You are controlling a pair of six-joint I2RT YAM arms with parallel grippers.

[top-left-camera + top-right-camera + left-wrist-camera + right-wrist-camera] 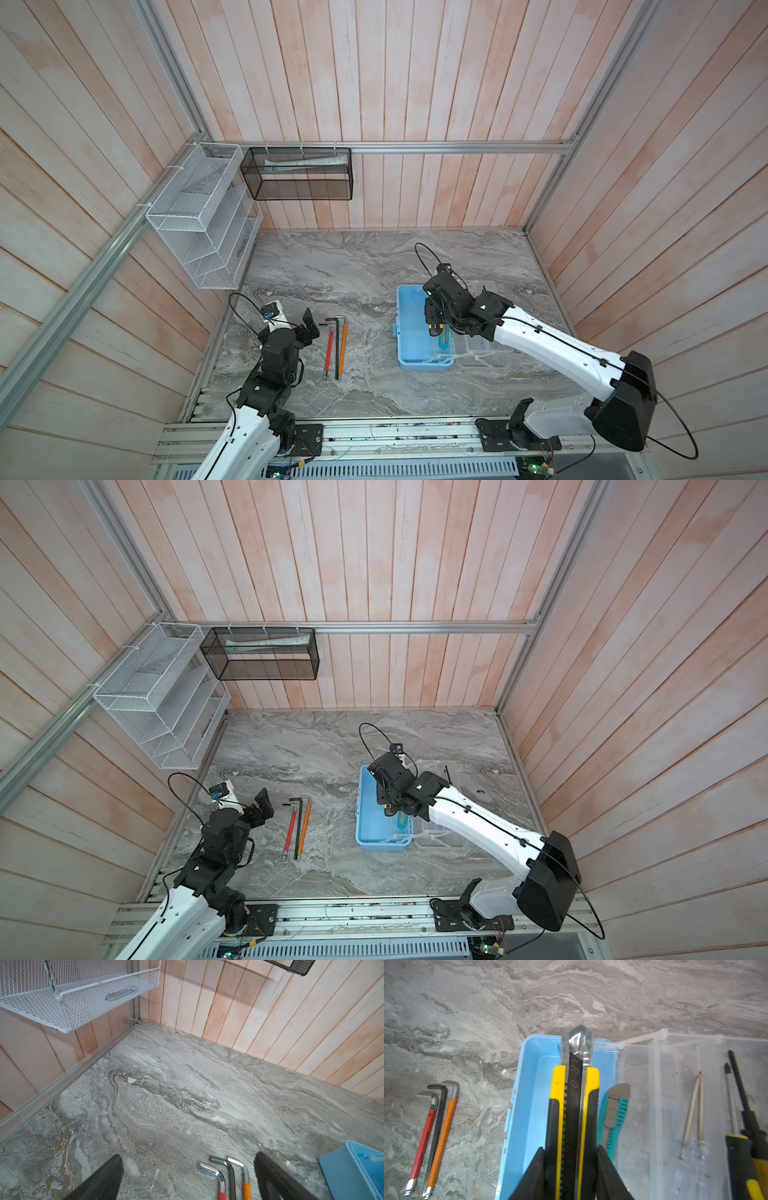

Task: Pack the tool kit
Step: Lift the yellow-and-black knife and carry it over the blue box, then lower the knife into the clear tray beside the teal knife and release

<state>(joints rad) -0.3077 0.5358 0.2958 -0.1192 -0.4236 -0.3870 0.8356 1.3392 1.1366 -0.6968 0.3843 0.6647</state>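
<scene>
Setting: a grey marbled worktop (pixel 353 270) enclosed by pale pink plank walls (pixel 395 83) and aluminium rails (pixel 457 146).
Right hand: the right hand (pixel 571 1150) is clamped on a yellow and black utility knife (pixel 572 1088), with one finger on each long side of the handle. It holds the knife lengthwise over the open box.
Writing on the knife: spaced letters run along its black centre strip. A, R, O and K can be read; the rest cannot.
Box: a light blue box (pixel 529 1095) sits open on the right half of the worktop. Its clear lid (pixel 675 1084) is folded out flat beside it.
Inside the box: one teal utility knife (pixel 614 1118) lies along the wall nearest the lid.
At the lid: four screwdrivers (pixel 737 1157) show at the clear plastic. Two are slim and silver with clear handles, one has a grey shaft and one a black shaft. Whether they lie in the lid or under it cannot be told.
Left hand: the left hand (pixel 188 1157) is spread wide and holds nothing. It hangs above the worktop just beside the hex keys.
Hex keys: three hex keys (pixel 336 349) lie side by side on the worktop, well apart from the box. One has a red sleeve, one is plain black and one has an orange sleeve.
Counts: one box, two knives, four screwdrivers, three hex keys.
Wall storage: a white wire rack (pixel 195 216) hangs on the left wall. A black mesh basket (pixel 297 174) on the rear rail holds a long pale packet whose print is too small to read.
</scene>
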